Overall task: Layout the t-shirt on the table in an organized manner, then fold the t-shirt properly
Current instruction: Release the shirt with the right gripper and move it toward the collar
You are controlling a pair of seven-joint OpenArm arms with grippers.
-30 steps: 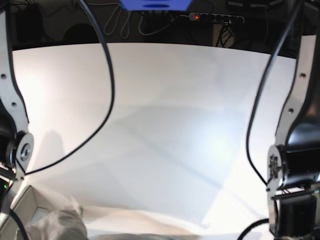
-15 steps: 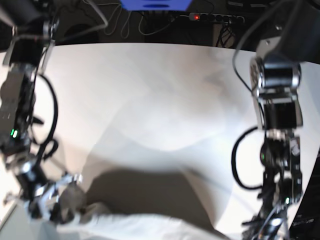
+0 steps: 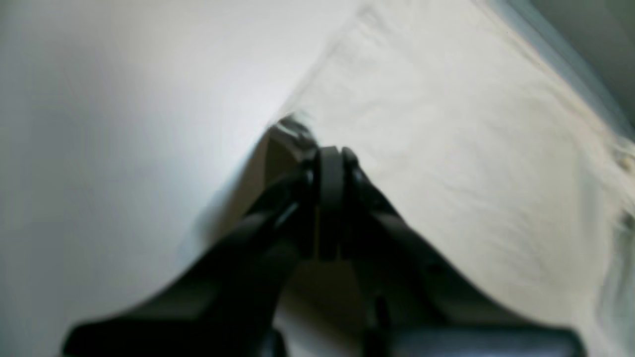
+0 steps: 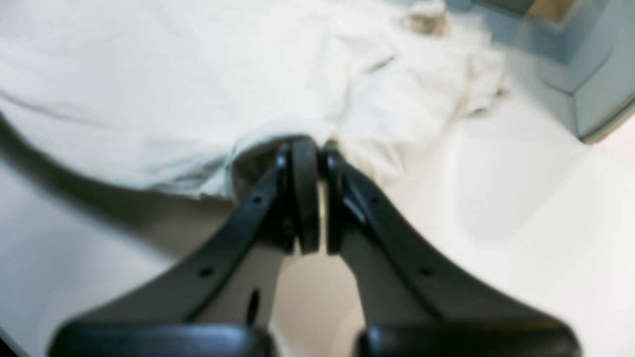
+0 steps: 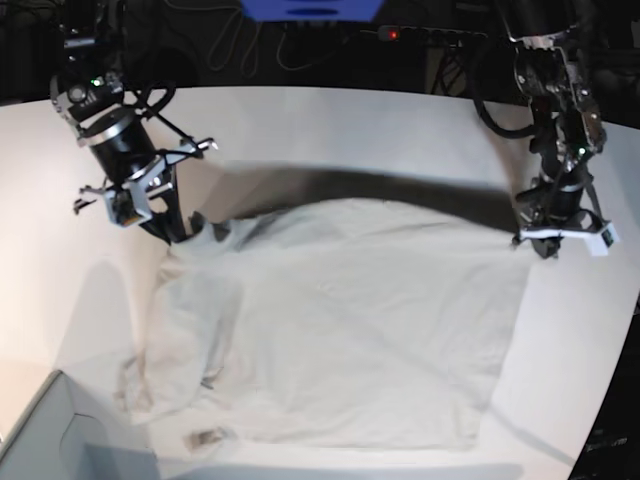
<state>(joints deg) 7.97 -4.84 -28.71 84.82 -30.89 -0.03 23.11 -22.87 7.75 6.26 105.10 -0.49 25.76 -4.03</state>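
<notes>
Base view: t-shirt [image 5: 340,330] is spread over the middle of the table [image 5: 340,130], far edge lifted off the surface with a dark shadow band under it; near edge lies flat toward the camera; the collar end with some bunching sits at that view's lower left, by the pale box corner [image 5: 50,430].

Right gripper [image 5: 185,232] is clamped on the far corner at that view's left; left gripper [image 5: 535,235] pinches the far corner at its right; both arms hold the hem up between them.

Right wrist view adds the detail: jaws pressed together on a fold of cloth [image 4: 307,148], wrinkled fabric and the box edge [image 4: 570,64] beyond; base can't resolve that pinch.

Left wrist view: left gripper [image 3: 330,153] closed tight on the shirt's edge [image 3: 446,148], bare table [image 3: 124,124] to one side; blurred, so weave and seam are unreadable.
</notes>
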